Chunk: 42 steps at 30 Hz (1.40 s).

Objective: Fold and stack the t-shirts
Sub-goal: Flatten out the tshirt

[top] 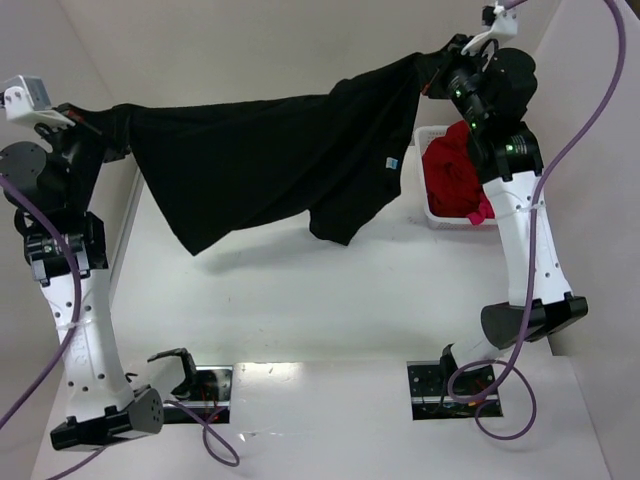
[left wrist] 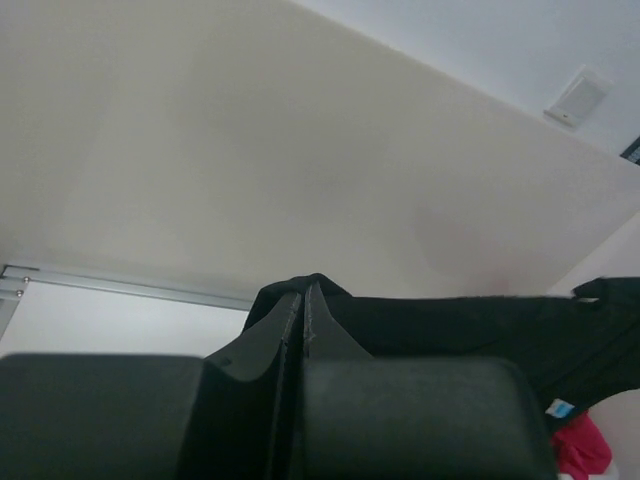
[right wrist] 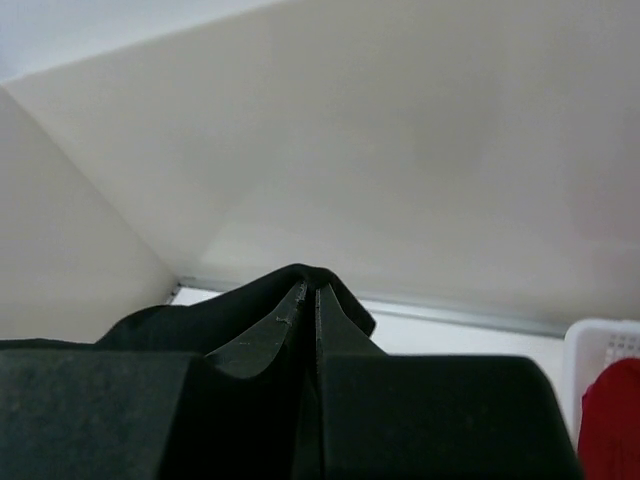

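Both pincers are clamped on cloth: your left gripper has its jaws pressed together on one end of the soft, solid black short-sleeved t-shirt, and your right gripper is pinched tight on the other end. The shirt hangs in the air between the two arms, stretched across but sagging, its lower edge and one sleeve dangling above the flat white table without touching it. You look to be at the spreading step, so I'd judge the best move is to bring both hands down together and level, let the hanging edge meet the table first, then draw the held edge away so the cloth lies flat. Mind the white plastic basket by your right arm, with the dark red t-shirt inside; the black cloth could drape over its rim
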{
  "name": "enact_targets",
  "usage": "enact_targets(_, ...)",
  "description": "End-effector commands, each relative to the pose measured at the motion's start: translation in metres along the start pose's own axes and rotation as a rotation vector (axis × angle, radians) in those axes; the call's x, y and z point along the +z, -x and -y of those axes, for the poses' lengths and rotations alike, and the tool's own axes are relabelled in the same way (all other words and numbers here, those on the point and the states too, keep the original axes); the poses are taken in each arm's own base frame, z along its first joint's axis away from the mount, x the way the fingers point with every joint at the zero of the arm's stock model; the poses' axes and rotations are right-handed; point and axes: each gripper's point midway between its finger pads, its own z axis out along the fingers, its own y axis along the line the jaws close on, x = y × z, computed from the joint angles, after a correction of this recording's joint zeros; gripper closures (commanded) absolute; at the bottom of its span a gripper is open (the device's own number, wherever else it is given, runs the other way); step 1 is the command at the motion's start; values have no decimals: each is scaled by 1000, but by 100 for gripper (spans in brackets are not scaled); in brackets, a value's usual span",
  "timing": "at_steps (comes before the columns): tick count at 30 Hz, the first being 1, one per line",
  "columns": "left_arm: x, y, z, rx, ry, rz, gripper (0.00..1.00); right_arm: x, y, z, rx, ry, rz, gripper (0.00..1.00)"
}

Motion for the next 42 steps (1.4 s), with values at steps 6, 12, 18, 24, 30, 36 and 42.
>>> enact_targets(6, 5, -20, 79, 32, -105, -41, 99, -19, 22, -7, -6, -4, 77, 91)
enact_targets(12, -15, -10, 92, 131, -112, 1, 98, -18, 10, -3, 7, -16, 41, 91)
enact_targets(18, -28, 14, 98, 176, -149, 116, 99, -27, 8, -8, -40, -28, 54, 91)
enact_targets(24, -1, -26, 77, 154, -68, 42, 100, -38, 19, -3, -40, -69, 99, 91)
enact_targets(30, 19, -48, 59, 210, 11, -12, 100, -49, 37, 3, -69, -117, 150, 91)
enact_targets(36, 36, -78, 47, 154, 65, -76, 100, -56, 42, 0, -60, -113, 160, 91)
enact_targets(42, 48, -89, 63, 125, -23, -130, 100, -55, 32, 2, -69, -108, 141, 91)
